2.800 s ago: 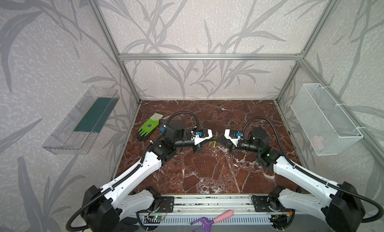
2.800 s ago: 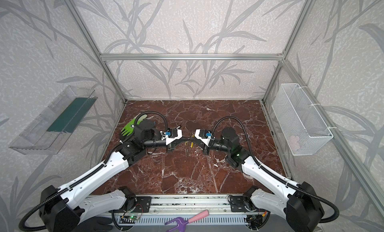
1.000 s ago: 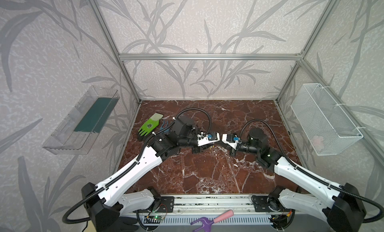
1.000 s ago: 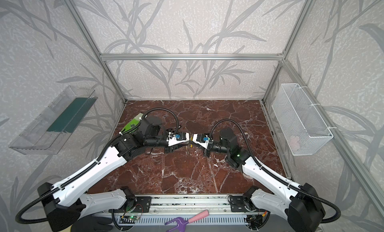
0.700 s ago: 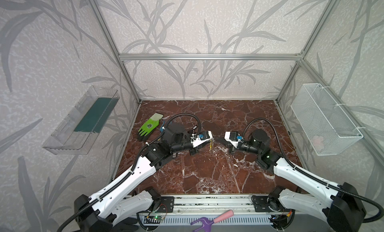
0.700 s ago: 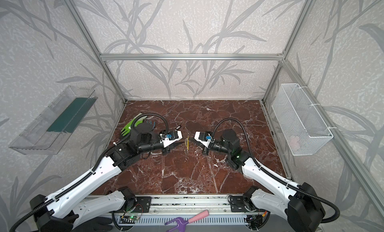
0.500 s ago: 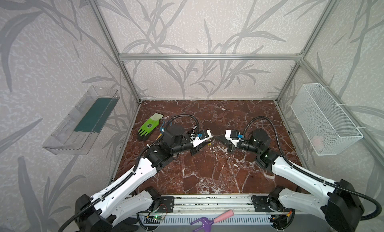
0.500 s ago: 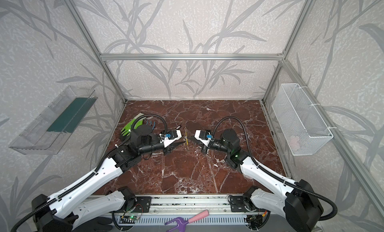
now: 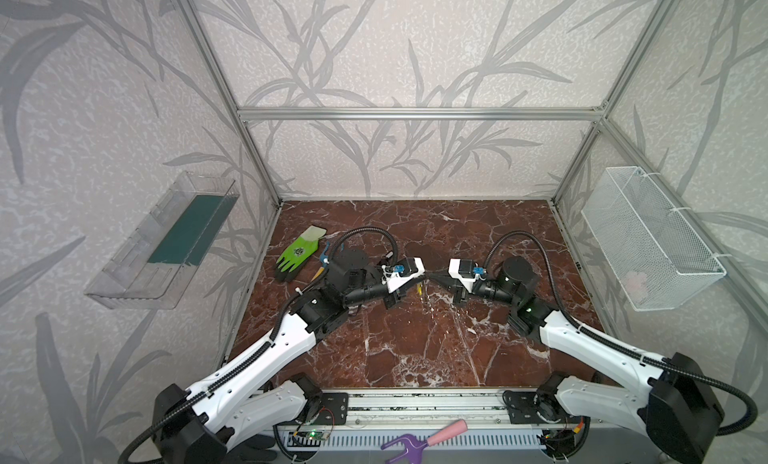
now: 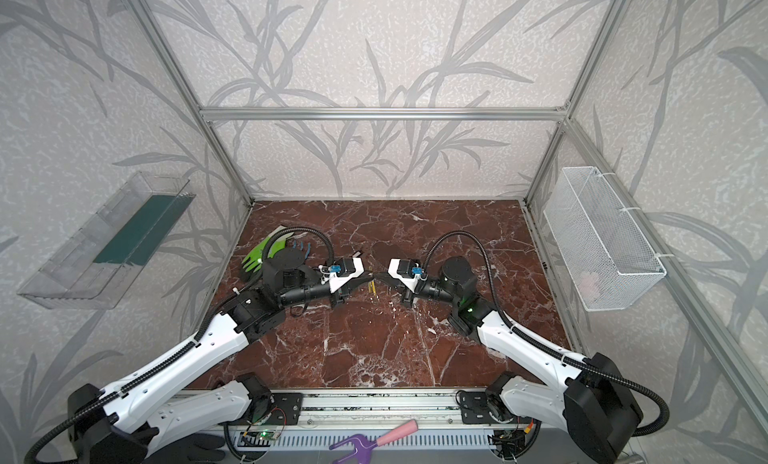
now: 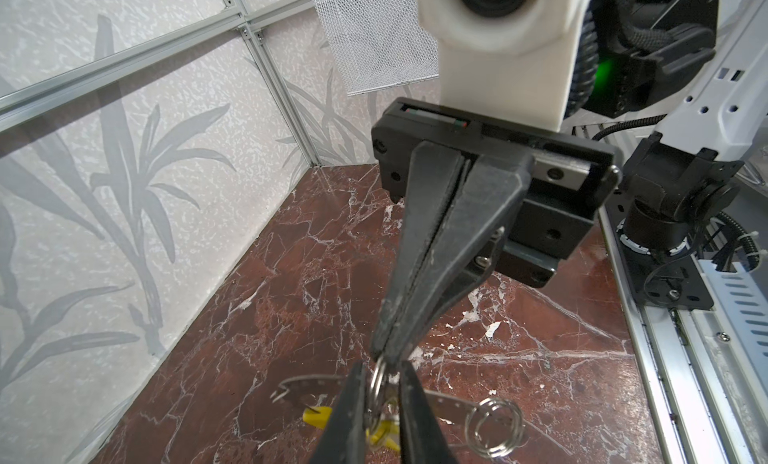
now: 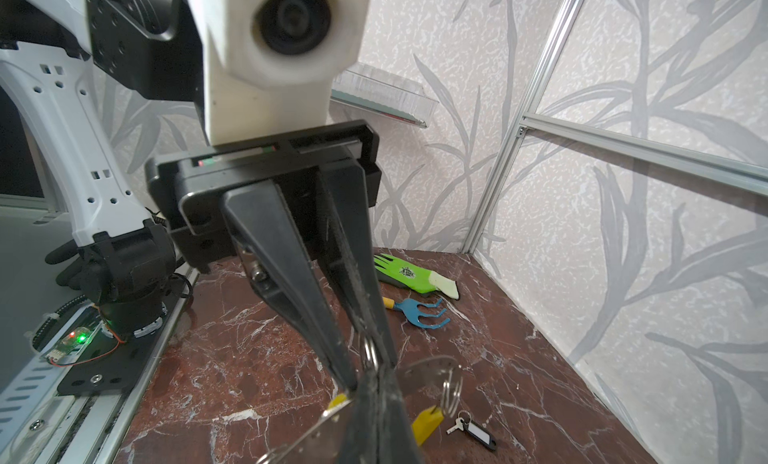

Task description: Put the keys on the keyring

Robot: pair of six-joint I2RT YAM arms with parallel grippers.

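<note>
Workspace: red-brown marble floor (image 9: 415, 350) inside a wallpapered, aluminium-framed cell.
Right gripper (image 11: 384, 352): fingers fully closed on the keyring (image 12: 432, 364), which is held clear of the floor at mid-cell.
Left gripper (image 11: 380, 383): fingers narrow, one on each side of a small split ring (image 11: 372, 383); contact cannot be confirmed.
Yellow tag (image 12: 428, 424): hangs from a coiled ring (image 11: 494, 426) at the band.
Black-fob key (image 12: 478, 432): lies flat on the floor, below and apart from the keyring. Probably best taken by the fob or flat bow.
Handling: thin, light, stiff metal, likely slippery and free to swing. Pinch the band close to the threading point.
Beyond: blue hand rake (image 12: 419, 312), then green glove (image 12: 411, 275).
</note>
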